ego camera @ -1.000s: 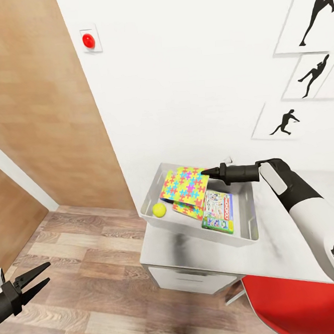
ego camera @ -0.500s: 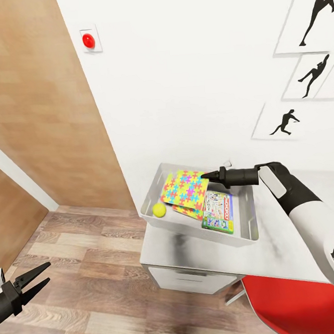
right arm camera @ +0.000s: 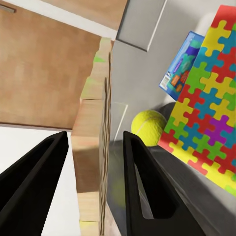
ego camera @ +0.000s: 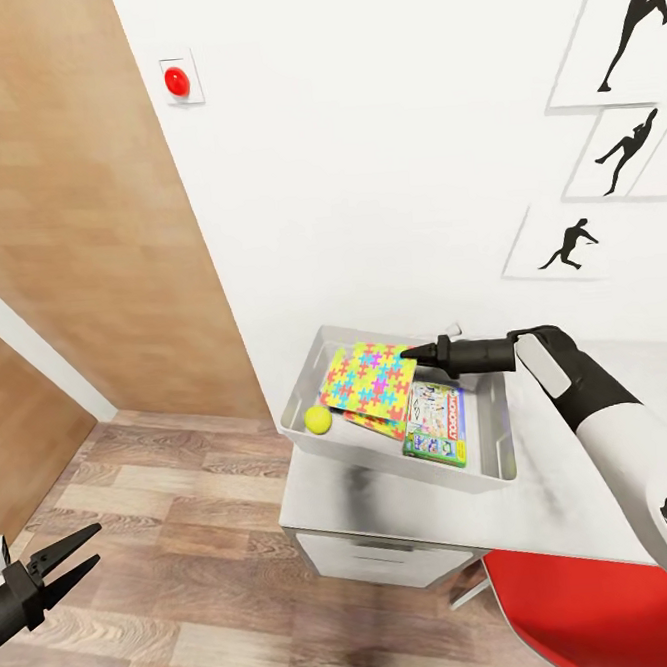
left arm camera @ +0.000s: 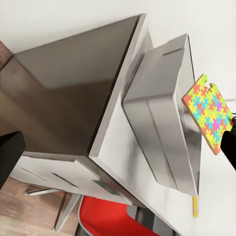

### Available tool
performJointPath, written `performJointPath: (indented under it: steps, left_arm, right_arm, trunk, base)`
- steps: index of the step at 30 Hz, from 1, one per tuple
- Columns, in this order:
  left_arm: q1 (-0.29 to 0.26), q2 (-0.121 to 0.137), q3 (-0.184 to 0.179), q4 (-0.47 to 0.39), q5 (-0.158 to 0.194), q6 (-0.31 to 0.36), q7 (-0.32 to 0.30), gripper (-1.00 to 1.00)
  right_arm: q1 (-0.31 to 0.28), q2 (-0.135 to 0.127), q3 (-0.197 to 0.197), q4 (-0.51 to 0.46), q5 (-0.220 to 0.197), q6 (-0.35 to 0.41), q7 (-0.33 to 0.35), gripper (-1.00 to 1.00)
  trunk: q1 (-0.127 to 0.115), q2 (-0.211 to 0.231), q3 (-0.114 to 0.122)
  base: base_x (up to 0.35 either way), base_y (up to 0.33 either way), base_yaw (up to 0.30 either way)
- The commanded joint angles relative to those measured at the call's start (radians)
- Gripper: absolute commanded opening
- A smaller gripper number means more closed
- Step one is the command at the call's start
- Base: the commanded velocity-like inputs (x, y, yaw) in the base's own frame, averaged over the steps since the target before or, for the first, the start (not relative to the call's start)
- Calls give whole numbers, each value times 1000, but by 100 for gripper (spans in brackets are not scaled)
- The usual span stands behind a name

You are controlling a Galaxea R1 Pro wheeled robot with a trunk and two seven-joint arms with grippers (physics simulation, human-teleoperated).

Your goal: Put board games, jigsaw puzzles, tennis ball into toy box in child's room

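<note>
Still tilted in the toy box (ego camera: pixel 487 440), the jigsaw puzzle (ego camera: pixel 367 376) sits at the right gripper's fingertips.

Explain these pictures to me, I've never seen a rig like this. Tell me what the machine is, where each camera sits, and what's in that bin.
This is a simulated two-armed robot on wheels, steered by a person. The big picture comes from a camera on its head, looking down. The other two come from cameras at its wrists, looking along the fingers.

On the table stands a grey bin. In it are a tennis ball, a board game and bright jigsaw puzzles.

The right gripper reaches over the bin at the top puzzle's edge. Its wrist view shows a thin board edge-on between the fingers, but I can't tell if it is clamped.

The left gripper hangs open over the floor, holding nothing.
</note>
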State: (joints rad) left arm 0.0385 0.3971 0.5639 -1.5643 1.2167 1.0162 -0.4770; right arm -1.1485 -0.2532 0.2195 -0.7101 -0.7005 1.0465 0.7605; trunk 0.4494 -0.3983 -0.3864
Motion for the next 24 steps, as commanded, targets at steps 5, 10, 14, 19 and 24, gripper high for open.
performJointPath:
  steps: [5, 10, 14, 19, 24]
  left_arm:
    - [0, 0, 1, 0, -4, 4, -6, 100]
    - [0, 0, 1, 0, -3, 4, -6, 100]
    - [0, 0, 1, 0, -3, 4, -7, 100]
    - [0, 0, 1, 0, -3, 4, -7, 100]
    - [0, 0, 1, 0, -3, 4, -8, 100]
  right_arm:
    - [-1, 3, 3, 8, 4, 1, 5, -100]
    - [-1, 6, 2, 17, 4, 1, 4, -100]
    - [0, 7, 2, 20, 4, 1, 3, -100]
    - [0, 9, 2, 22, 4, 1, 2, -100]
    - [0, 10, 2, 22, 4, 1, 2, -100]
  trunk:
    - [1, -2, -1]
    - [1, -2, -1]
    - [1, -2, -1]
    - [1, -2, -1]
    - [1, -2, -1]
  base:
    - [0, 0, 0]
    - [0, 0, 0]
    - [0, 0, 0]
    - [0, 0, 0]
    - [0, 0, 0]
